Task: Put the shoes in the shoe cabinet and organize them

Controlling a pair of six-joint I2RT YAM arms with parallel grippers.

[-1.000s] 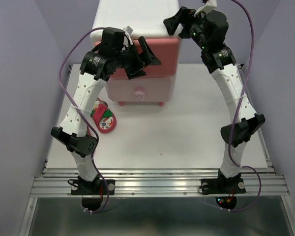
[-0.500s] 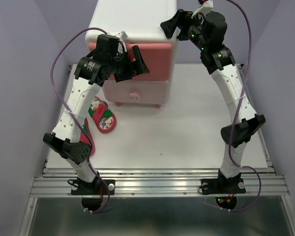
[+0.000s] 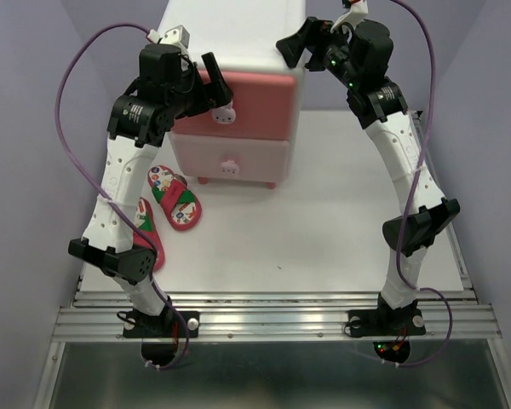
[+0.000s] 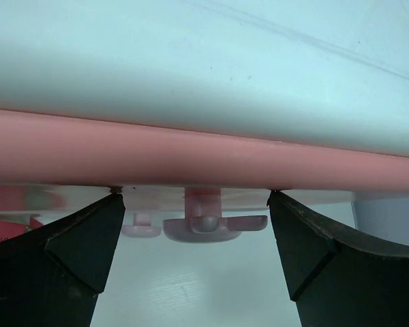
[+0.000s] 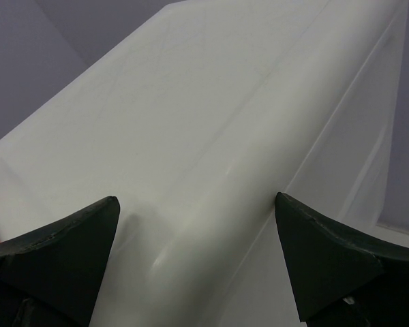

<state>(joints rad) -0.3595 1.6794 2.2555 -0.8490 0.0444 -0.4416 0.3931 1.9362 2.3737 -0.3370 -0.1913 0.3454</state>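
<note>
The shoe cabinet [image 3: 238, 38] stands at the back of the table, with a white top, a dark pink upper drawer front [image 3: 260, 102] and a paler lower one [image 3: 238, 153]. My left gripper [image 3: 211, 88] hangs open at the upper drawer's top left, pointing down its face. In the left wrist view the left gripper [image 4: 194, 199] has the upper bunny knob [image 4: 204, 223] below the gap between its fingers, untouched. My right gripper [image 3: 298, 43] is open over the cabinet's top right corner, and nothing is held by the right gripper [image 5: 194, 204]. Two red sandals [image 3: 175, 198] [image 3: 147, 232] lie left of the cabinet.
The lower drawer's knob [image 3: 230, 163] faces the arms. Purple walls close in both sides. The left arm's elbow [image 3: 123, 260] hangs over the nearer sandal. A metal rail [image 3: 272, 319] runs along the table's near edge.
My left gripper has swung left along the drawer's top edge. The second sandal has come into view. The right arm has hardly moved.
</note>
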